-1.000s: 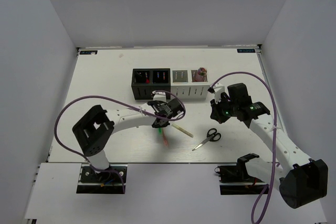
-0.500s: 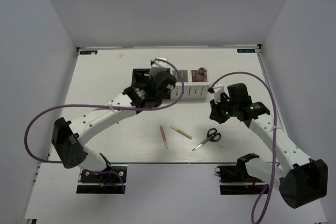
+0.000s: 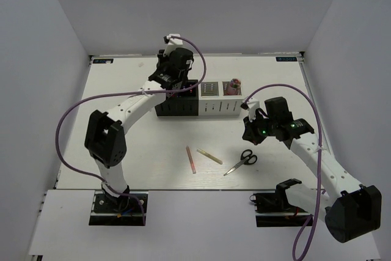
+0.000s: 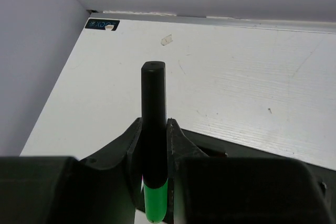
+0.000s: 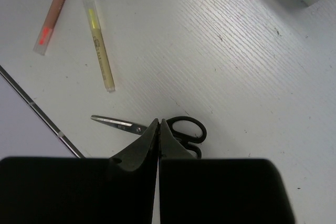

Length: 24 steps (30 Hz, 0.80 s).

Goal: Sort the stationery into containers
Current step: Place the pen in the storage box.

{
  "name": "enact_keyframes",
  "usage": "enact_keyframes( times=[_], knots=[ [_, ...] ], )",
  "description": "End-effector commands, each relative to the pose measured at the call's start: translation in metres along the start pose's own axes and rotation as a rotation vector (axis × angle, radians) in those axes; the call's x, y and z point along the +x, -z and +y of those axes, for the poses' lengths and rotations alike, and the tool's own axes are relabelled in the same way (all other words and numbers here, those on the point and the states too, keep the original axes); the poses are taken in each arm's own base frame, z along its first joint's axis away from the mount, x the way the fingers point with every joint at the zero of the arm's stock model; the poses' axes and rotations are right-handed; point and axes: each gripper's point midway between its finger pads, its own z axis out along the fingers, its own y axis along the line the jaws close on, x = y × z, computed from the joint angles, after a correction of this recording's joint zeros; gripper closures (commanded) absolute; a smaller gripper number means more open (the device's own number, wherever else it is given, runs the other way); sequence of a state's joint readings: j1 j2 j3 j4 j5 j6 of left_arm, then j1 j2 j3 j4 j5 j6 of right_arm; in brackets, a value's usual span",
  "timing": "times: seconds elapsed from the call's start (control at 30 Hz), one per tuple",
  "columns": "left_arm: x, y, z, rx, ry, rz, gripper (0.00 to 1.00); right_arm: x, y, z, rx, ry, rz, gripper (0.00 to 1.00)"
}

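Pink-topped item (image 3: 234, 83) inside rightmost white container (image 3: 231, 108)

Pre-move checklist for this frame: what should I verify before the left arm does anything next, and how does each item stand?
1. Left gripper holds the green-capped marker securely: ok, clamped between both fingers.
2. Marker lined up over one of the black containers: cannot tell, their openings are mostly hidden in the top view.
3. Right gripper out of the way: ok, shut, hovering over the scissors, away from the container row.
4. Unsorted items easy to reach: ok, the pink pencil, pale stick and scissors lie apart from one another.
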<state>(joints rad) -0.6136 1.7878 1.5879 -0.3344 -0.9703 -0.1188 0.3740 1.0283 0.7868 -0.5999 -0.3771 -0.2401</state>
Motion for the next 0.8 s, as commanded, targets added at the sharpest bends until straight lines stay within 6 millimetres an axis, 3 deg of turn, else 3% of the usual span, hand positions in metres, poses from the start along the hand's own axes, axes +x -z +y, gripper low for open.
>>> enact_keyframes(
  times=[0.0,0.23,0.47,0.77],
  knots=[
    [-0.022,-0.01,0.011,-0.053,0.1,-0.037,1.0,0.002,-0.001,0.005,-0.028,0.008,0.0,1.0],
    [0.01,-0.031,-0.005,-0.03,0.127,0.039,1.0,0.003,-0.001,0.005,-0.031,0.006,0.004,1.0],
    [0.042,-0.036,-0.018,-0.004,0.138,0.101,1.0,0.003,-0.001,0.005,-0.028,0.001,0.006,1.0],
    [0.061,-0.04,-0.025,-0.005,0.127,0.129,1.0,0.003,-0.001,0.006,-0.032,-0.001,0.009,1.0]
  ],
)
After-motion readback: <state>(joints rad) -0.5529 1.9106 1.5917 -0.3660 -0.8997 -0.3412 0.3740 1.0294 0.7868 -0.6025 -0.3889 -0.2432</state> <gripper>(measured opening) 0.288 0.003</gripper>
